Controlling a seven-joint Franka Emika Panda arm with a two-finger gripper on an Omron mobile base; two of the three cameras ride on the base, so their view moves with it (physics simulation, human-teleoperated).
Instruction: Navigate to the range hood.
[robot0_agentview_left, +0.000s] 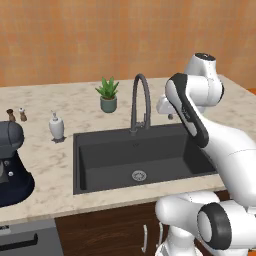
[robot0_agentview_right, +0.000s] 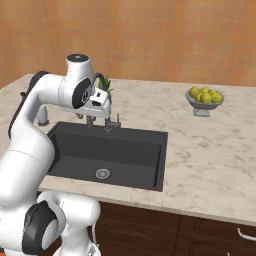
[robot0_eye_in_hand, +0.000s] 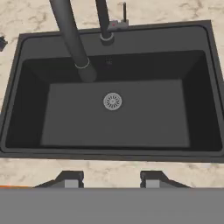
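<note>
The range hood is out of view. I face a marble counter with a dark sink (robot0_agentview_left: 77, 150) (robot0_agentview_right: 163, 160) (robot0_eye_in_hand: 9, 100) and its curved dark faucet (robot0_agentview_left: 140, 100) (robot0_eye_in_hand: 72, 39). My gripper (robot0_eye_in_hand: 111, 179) hangs above the sink's front edge, looking down at the drain. It is open, with nothing between the two fingertips (robot0_eye_in_hand: 72, 178). In the right base view the hand (robot0_agentview_right: 97, 107) sits in front of the faucet, in line with the back of the basin.
A potted plant (robot0_agentview_left: 108, 94) stands behind the sink; a white soap dispenser (robot0_agentview_left: 56, 126), two small shakers (robot0_agentview_left: 16, 115) and a dark stand mixer (robot0_agentview_left: 10, 160) stand left of the sink. A bowl of lemons (robot0_agentview_right: 204, 97) sits on the right. An orange wall backs the counter.
</note>
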